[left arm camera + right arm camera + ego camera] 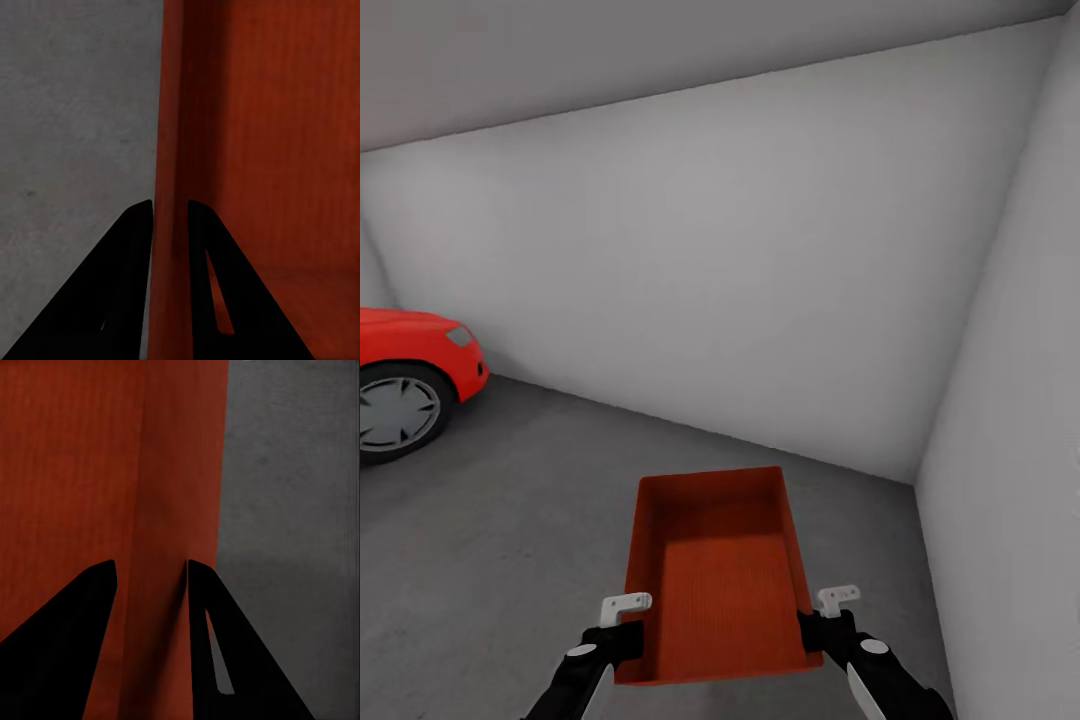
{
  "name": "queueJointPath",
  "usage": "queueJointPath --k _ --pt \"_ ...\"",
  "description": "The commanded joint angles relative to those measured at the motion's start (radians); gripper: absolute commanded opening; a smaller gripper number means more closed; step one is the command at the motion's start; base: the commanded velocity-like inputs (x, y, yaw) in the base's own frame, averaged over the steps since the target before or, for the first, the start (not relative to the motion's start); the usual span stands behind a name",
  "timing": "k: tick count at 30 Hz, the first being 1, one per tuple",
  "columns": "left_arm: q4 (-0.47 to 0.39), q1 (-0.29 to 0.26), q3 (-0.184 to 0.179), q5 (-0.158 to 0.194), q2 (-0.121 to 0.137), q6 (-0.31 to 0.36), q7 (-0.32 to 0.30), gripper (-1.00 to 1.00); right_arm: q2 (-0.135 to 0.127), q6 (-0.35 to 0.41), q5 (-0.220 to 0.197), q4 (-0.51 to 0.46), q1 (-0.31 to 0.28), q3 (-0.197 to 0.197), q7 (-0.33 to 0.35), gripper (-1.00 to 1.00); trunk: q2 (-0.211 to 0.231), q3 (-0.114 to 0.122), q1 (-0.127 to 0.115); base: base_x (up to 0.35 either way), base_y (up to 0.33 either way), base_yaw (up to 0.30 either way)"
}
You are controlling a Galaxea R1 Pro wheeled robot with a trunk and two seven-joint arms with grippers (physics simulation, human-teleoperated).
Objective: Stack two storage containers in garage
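Both end effectors pinching storage container (718, 580) side walls, long axis pointing away

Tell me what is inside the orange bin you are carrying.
Nothing: the storage container held by the left gripper and right gripper shows a bare ribbed bottom. The floor directly beneath it is covered.

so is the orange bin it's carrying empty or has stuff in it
Empty: the head view shows the storage container's bare ribbed bottom, with each pincer, left and right, clamped on a side wall.

Head looks down; wrists close-up — all share the container (718, 570).
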Motion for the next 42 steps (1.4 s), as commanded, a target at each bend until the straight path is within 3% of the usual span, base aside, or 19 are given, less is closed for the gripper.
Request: queueJointPath --k 1,34,42 --pt "-0.004 0.000 -0.003 -0.042 0.019 -0.041 0.039 -1.00 0.000 0.005 -0.034 0.001 -0.002 -0.005 0.059 -1.00 -0.002 -0.003 0.001 0.327 0.000 -0.271" --pt "-0.004 0.000 -0.003 -0.040 0.019 -0.041 0.039 -1.00 0.000 0.005 -0.033 0.001 -0.002 -0.005 0.059 -1.00 -0.002 -0.022 0.001 0.328 0.022 -0.269" --pt "-0.004 0.000 -0.003 -0.041 0.019 -0.041 0.039 -1.00 0.000 0.005 -0.031 0.001 -0.002 -0.005 0.059 -1.00 -0.002 -0.023 0.001 0.257 0.077 -0.058"
